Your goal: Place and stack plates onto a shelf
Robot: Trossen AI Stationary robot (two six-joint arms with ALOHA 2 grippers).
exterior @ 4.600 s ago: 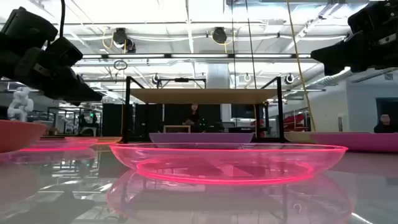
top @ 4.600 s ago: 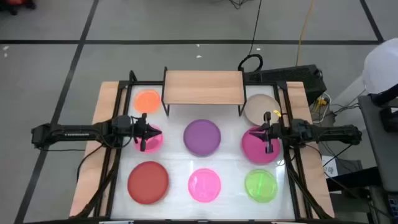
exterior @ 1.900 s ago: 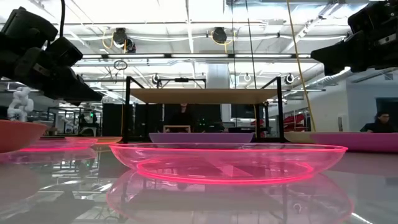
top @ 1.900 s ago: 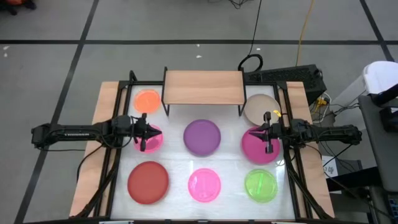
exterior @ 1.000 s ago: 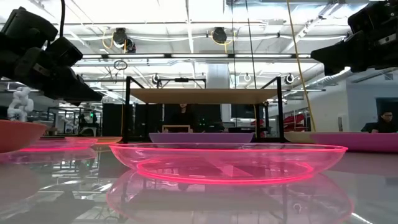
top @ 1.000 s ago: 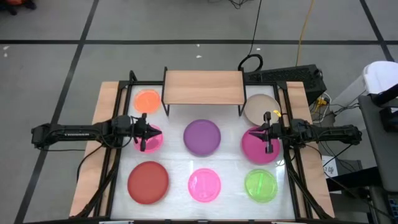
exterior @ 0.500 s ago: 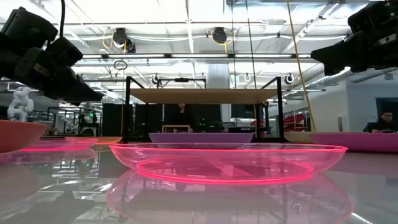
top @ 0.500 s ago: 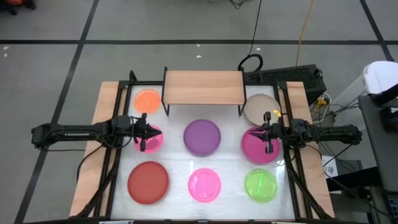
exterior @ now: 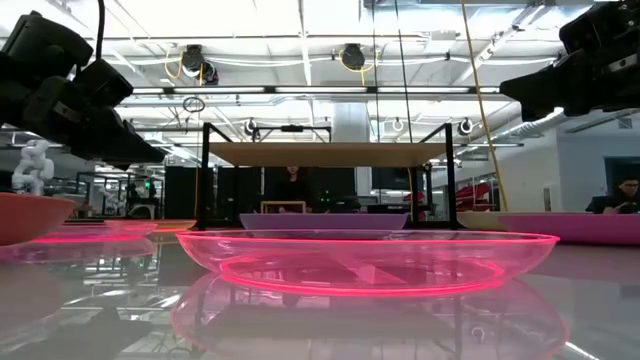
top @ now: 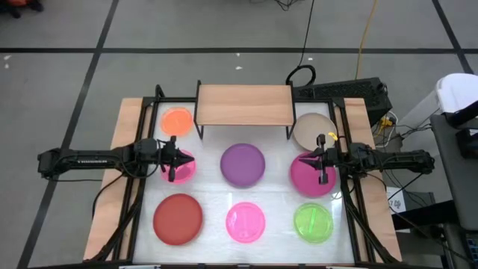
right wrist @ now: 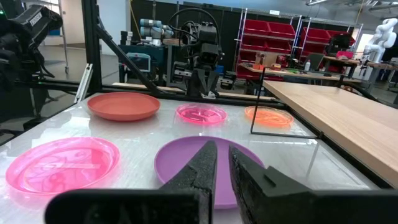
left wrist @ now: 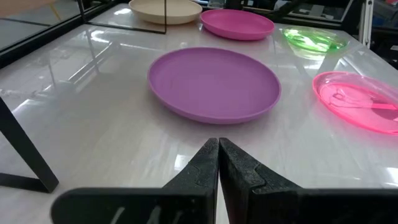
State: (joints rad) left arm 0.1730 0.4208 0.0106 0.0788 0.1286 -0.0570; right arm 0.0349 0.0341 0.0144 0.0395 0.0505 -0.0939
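The shelf [top: 243, 104] stands at the table's far side, wood top on black legs [exterior: 325, 153]. All plates lie flat on the table: orange [top: 177, 119], purple [top: 243, 164], beige [top: 312, 130], magenta [top: 306, 179], red [top: 178, 218], green [top: 314, 223] and two translucent pink [top: 246, 222] [top: 185, 170]. My left gripper [top: 172, 161] hovers shut over the left pink plate, pointing at the purple plate [left wrist: 214, 84]. My right gripper [top: 322, 163] hovers over the magenta plate, its fingers a narrow gap apart [right wrist: 222, 155].
Black frame rails run along the table's left and right sides [top: 134, 187] [top: 351, 194]. Wood strips [top: 123, 127] edge the white table. The space under the shelf holds nothing that I can see. People sit in the room far behind the table [exterior: 625, 192].
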